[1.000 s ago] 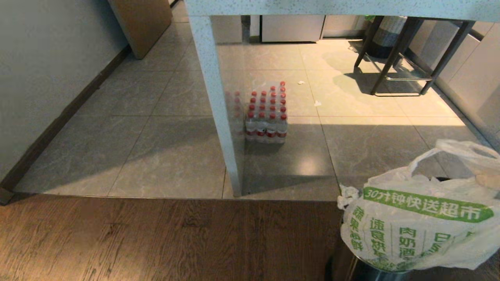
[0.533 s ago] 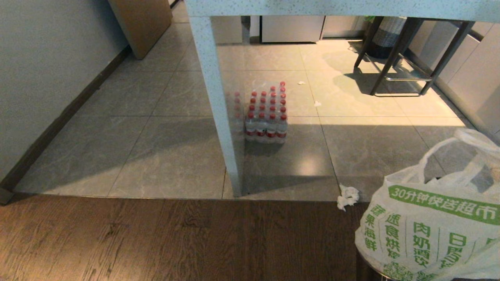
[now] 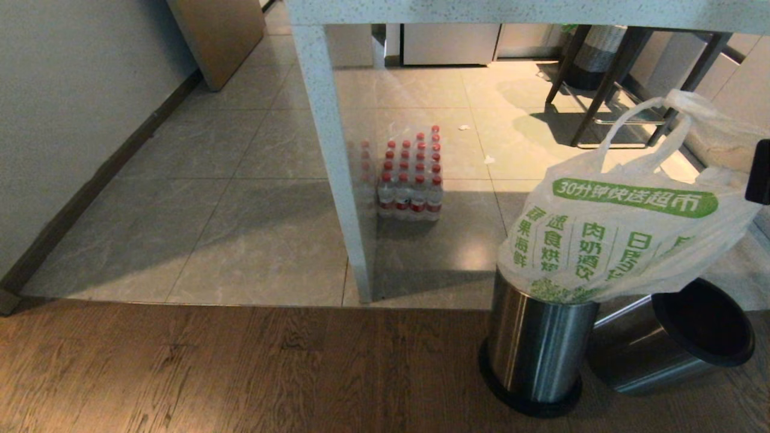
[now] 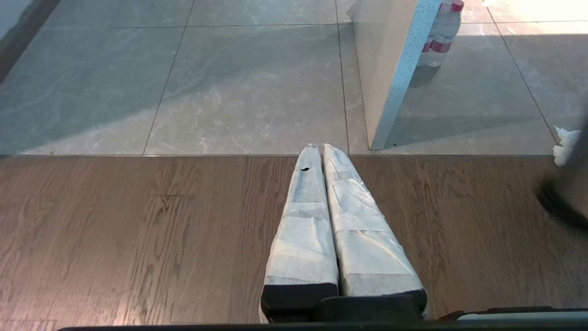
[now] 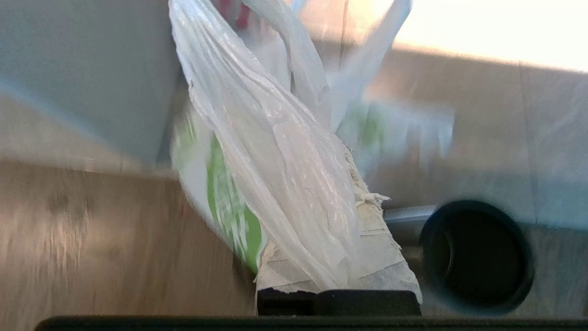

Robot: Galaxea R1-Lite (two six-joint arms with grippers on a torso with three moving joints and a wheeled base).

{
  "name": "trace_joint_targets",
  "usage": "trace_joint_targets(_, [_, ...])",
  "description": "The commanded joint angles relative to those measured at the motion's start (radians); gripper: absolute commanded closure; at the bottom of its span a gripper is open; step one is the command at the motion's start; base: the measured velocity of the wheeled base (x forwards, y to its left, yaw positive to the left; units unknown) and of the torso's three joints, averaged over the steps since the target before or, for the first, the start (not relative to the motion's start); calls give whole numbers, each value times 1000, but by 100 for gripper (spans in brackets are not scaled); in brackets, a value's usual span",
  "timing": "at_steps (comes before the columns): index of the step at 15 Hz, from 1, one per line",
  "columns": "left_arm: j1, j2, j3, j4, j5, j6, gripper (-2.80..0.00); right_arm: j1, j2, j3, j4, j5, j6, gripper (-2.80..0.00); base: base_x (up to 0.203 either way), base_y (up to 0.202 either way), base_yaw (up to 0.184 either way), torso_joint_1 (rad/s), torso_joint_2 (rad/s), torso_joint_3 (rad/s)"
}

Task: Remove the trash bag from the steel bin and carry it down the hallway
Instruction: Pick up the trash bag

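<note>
Plastic of the trash bag (image 3: 613, 240) is clamped in the right pincer (image 5: 337, 276), so the bag hangs lifted, its bottom at the rim of the upright steel bin (image 3: 535, 349). Just beside that bin, a second steel bin (image 3: 668, 349) lies tipped on the wood floor (image 3: 240, 367). Over the same floor, the left pincer (image 4: 321, 151) is closed on nothing.

A shrink-wrapped pack of red-capped water bottles (image 3: 410, 174) stands on grey tiles beside a speckled white table leg (image 3: 334, 162); a dark-legged stool (image 3: 625, 84) stands beyond.
</note>
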Motion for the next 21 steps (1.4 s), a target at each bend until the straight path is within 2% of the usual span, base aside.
trace_joint_targets(1, [0, 0, 0, 0, 0, 0, 0, 1, 41, 88, 3, -1, -6, 0, 0, 0, 0, 0, 0, 0])
trace_joint_targets(5, [0, 0, 0, 0, 0, 0, 0, 5, 63, 310, -24, 2, -47, 0, 0, 0, 0, 0, 0, 0])
trace_joint_targets(12, [0, 0, 0, 0, 0, 0, 0, 5, 140, 501, -84, -1, -67, 0, 0, 0, 0, 0, 0, 0])
trace_joint_targets(15, [0, 0, 0, 0, 0, 0, 0, 6, 184, 536, -135, -1, -66, 0, 0, 0, 0, 0, 0, 0])
trace_joint_targets(17, [0, 0, 0, 0, 0, 0, 0, 5, 215, 517, -189, -3, -65, 0, 0, 0, 0, 0, 0, 0])
trace_joint_targets(21, [0, 0, 0, 0, 0, 0, 0, 1, 233, 449, -197, -1, -58, 0, 0, 0, 0, 0, 0, 0])
